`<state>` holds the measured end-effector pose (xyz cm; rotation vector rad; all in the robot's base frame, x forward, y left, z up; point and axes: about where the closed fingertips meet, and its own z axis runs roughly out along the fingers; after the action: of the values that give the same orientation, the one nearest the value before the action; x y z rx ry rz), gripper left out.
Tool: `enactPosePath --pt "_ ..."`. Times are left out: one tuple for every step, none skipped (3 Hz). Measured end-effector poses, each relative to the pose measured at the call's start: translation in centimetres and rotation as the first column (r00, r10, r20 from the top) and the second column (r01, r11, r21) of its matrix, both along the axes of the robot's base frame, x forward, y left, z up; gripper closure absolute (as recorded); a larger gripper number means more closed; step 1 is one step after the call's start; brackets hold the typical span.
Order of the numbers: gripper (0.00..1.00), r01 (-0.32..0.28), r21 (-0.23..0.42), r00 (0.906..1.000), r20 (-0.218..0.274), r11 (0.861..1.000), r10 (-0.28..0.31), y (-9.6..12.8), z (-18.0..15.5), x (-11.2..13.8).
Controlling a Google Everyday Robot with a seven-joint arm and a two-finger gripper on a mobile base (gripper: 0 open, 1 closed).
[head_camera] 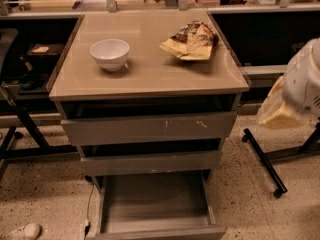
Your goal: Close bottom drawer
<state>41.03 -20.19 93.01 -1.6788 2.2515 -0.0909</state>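
The bottom drawer (155, 206) of the grey cabinet is pulled far out toward me, and its inside is bare. Its front panel (160, 232) lies at the lower edge of the view. The two drawers above, the top one (150, 128) and the middle one (150, 162), stand slightly ajar. My gripper (295, 91) is the white and tan shape at the right edge. It hangs at cabinet-top height, to the right of the cabinet, apart from every drawer.
A white bowl (109, 53) and a crumpled snack bag (192, 40) sit on the cabinet top (150, 74). A black wheeled stand leg (264, 161) lies on the floor at right. A black chair frame (20, 119) is at left. A shoe (22, 231) is at bottom left.
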Motion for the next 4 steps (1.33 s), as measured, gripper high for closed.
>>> enactPosePath --pt "1.0 -0.008 0.049 0.9965 -0.083 0.999 0.013 1.7 -7.0 -2.7" --pt "1.0 -0.022 0.07 0.973 -0.228 0.997 0.038 3.3 -16.0 -5.8" --pt "1.0 -0.025 0.053 0.9518 -0.304 0.998 0.04 2.8 -19.1 -8.6" --pt "1.0 -0.025 0.052 0.9521 -0.303 0.998 0.04 2.8 -19.1 -8.6"
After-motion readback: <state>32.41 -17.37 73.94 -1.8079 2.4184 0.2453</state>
